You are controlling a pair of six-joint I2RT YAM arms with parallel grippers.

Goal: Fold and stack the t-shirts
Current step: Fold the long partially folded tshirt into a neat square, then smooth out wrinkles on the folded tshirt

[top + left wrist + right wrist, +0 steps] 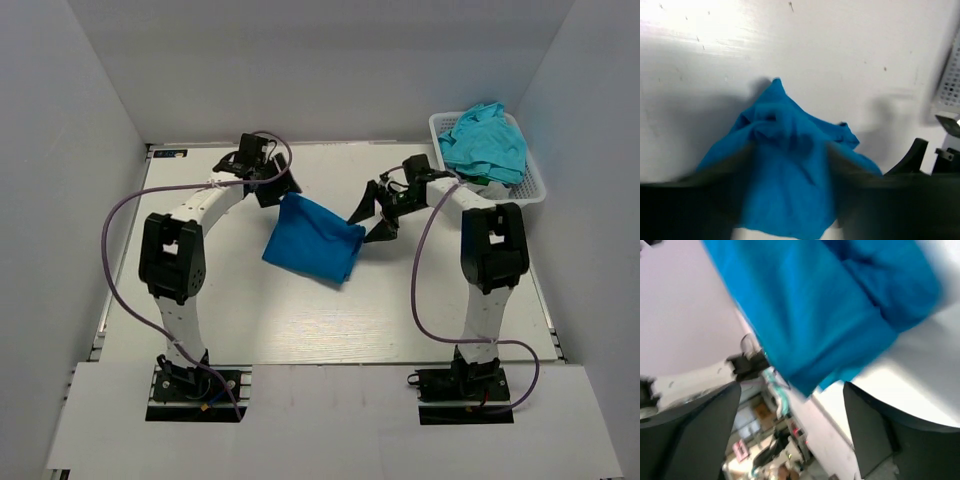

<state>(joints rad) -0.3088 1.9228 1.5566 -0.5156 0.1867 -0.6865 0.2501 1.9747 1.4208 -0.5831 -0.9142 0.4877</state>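
Observation:
A royal blue t-shirt (312, 240) lies folded into a small slanted rectangle at mid-table. My left gripper (281, 190) is at its far left corner. In the left wrist view the blue cloth (785, 165) fills the gap between the fingers of the gripper (790, 150) and runs back past them. Blur hides whether they press on it. My right gripper (372, 222) is open and empty beside the shirt's right edge. In the right wrist view the shirt (815, 305) is ahead of the open gripper (792, 390). Turquoise-teal t-shirts (485, 140) are heaped in the basket.
The white lattice basket (535, 190) stands at the far right corner against the wall; its edge shows in the left wrist view (951, 80). White walls close in the table on the left, back and right.

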